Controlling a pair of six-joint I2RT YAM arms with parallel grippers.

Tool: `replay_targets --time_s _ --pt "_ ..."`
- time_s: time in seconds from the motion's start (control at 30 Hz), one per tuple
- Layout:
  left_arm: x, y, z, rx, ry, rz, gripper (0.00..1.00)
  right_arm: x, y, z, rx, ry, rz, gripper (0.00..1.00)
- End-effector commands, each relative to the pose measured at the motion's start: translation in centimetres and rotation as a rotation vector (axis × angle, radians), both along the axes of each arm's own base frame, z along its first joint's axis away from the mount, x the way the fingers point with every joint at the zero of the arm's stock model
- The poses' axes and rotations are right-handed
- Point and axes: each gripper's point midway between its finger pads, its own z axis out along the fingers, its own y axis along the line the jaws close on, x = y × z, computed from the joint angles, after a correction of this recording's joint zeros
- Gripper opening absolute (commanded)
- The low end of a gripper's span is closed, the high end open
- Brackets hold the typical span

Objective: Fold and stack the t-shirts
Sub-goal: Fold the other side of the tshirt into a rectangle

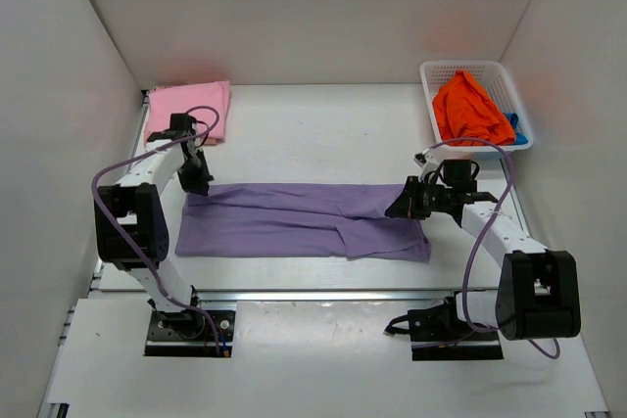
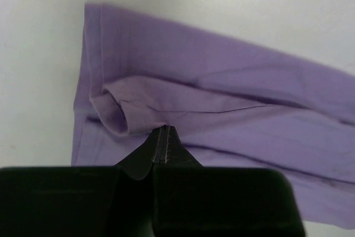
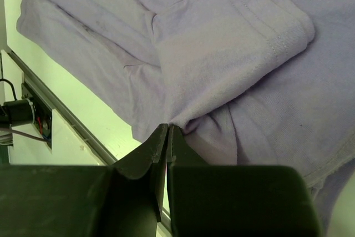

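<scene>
The purple t-shirt [image 1: 299,220] lies folded into a long band across the middle of the table. My left gripper [image 1: 196,183] is shut on the purple shirt's far-left corner; the left wrist view shows the cloth [image 2: 222,109] bunched at the closed tips [image 2: 161,131]. My right gripper [image 1: 402,205] is shut on its far-right edge; the right wrist view shows the fabric [image 3: 233,48] pinched at the tips [image 3: 168,127]. A folded pink t-shirt [image 1: 188,112] lies at the back left. The orange t-shirt [image 1: 470,108] fills the basket, with a bit of blue t-shirt [image 1: 518,130] beside it.
A white lattice basket [image 1: 431,73] stands at the back right. White walls close in the table on three sides. A metal rail [image 1: 323,294] runs along the table's near edge, with both arm bases below it.
</scene>
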Motion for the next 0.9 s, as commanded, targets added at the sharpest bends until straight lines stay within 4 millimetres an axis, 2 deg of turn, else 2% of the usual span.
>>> replay_targets --time_s 0.0,0.13,0.27,0.4,0.5,0.53,0.63,0.77,0.87 --pt "-1.6 0.4 0.6 -0.002 -0.017 -0.006 0.0 0.1 0.5 1.7 0.005 -0.045 0.023 0.0" --pt "-3.6 0.6 0.0 0.003 0.004 -0.008 0.0 -0.7 0.2 1.2 -0.014 -0.017 0.019 0.0" --pt "-4.4 1.6 0.1 0.025 -0.001 0.005 0.0 -1.7 0.1 0.7 -0.029 0.011 0.018 0.0" --pt "-5.4 2.5 -1.1 0.046 0.033 0.017 0.0 -2.8 -0.2 -0.4 -0.03 0.05 0.018 0.0" --pt "-6.6 3.0 -2.7 0.05 0.075 0.029 0.0 -3.4 -0.2 -1.2 -0.05 0.08 0.026 0.0" --pt "-6.5 3.2 -2.6 0.057 0.073 0.032 0.0 -3.7 -0.2 -1.5 -0.053 0.101 0.023 0.0" --pt "-7.4 3.3 -3.8 0.078 0.118 0.017 0.0 -4.0 -0.5 -2.4 -0.079 0.14 0.019 0.0" --pt "-7.0 3.1 -4.7 0.061 0.131 0.017 0.0 -4.2 -1.0 -3.3 -0.102 0.194 0.01 0.0" --pt "-5.9 3.2 -4.3 0.076 0.126 0.014 0.0 -4.1 -1.5 -3.8 -0.145 0.218 0.005 0.0"
